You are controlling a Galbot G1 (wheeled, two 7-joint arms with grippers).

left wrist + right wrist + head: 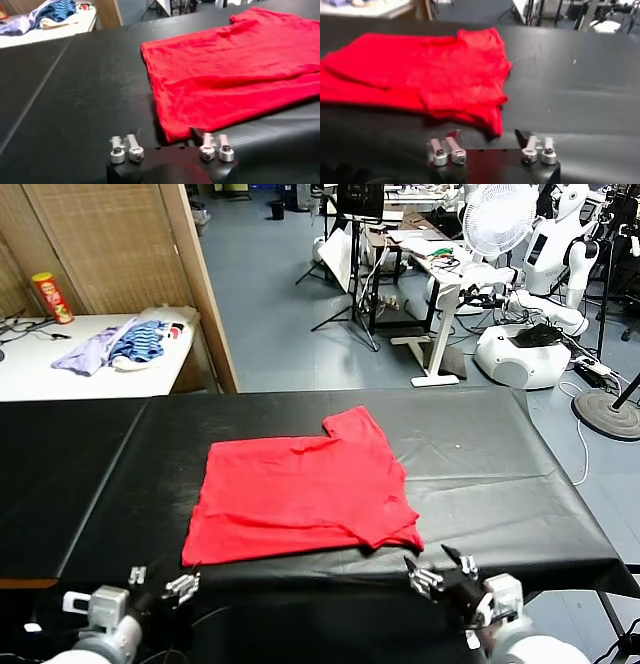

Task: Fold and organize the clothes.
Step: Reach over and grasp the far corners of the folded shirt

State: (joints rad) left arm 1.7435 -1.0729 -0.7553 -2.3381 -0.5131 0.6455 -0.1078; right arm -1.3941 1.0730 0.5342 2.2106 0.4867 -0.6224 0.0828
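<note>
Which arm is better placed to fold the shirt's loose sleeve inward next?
Probably the right: the right gripper sits open just below the T-shirt's near right sleeve; the left gripper is by the opposite corner.

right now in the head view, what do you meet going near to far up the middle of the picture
left pincer and right pincer, both open at the near edge → red T-shirt partly folded → bare black table cover → grey floor

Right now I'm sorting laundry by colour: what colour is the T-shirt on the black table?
Plain bright red T-shirt, clearest in the head view.
</note>
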